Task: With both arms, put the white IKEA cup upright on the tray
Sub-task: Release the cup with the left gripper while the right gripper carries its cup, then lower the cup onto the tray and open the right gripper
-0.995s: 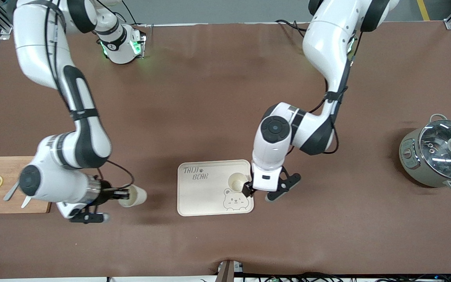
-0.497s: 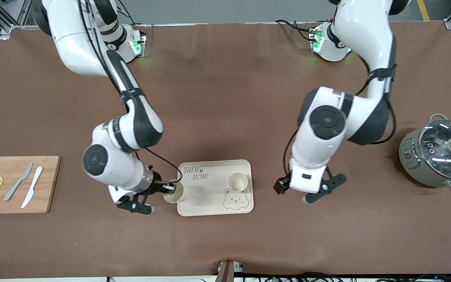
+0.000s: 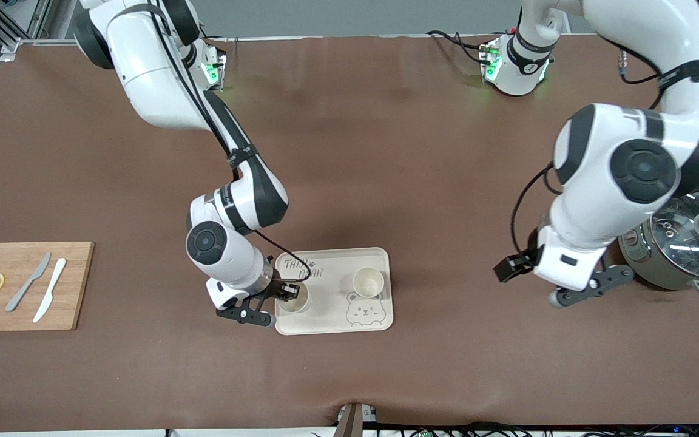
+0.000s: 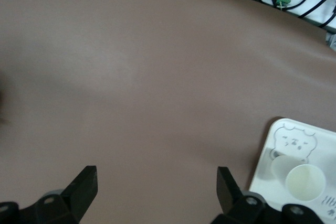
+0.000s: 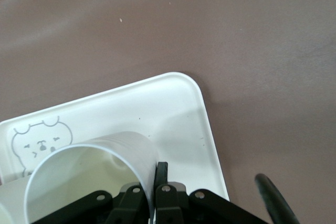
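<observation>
Counter (image 3: 349, 152), brown, across the whole front view. Electric pot with glass lid (image 3: 683, 243) at mid-height by the frame edge at the left arm's end, partly overlapped by that arm's elbow: risk of a knock on any swing back.

Cream tray (image 3: 332, 249) low in the centre of the frame.

Left gripper (image 3: 510, 268) over bare counter between tray and pot, rising and drawing away from the tray, fingers spread wide and empty.

Right gripper (image 3: 292, 292) over the tray's end toward the right arm, pinched on the rim wall of a white cup (image 3: 293, 301), mouth up. Second white cup (image 3: 368, 281) upright on the tray just above the bear face.

Likely trouble:
- Held cup close to the raised rim, so possibly a base landing half on it and toppling at release.
- One-wall pinch, so possible tilt or slip.
</observation>
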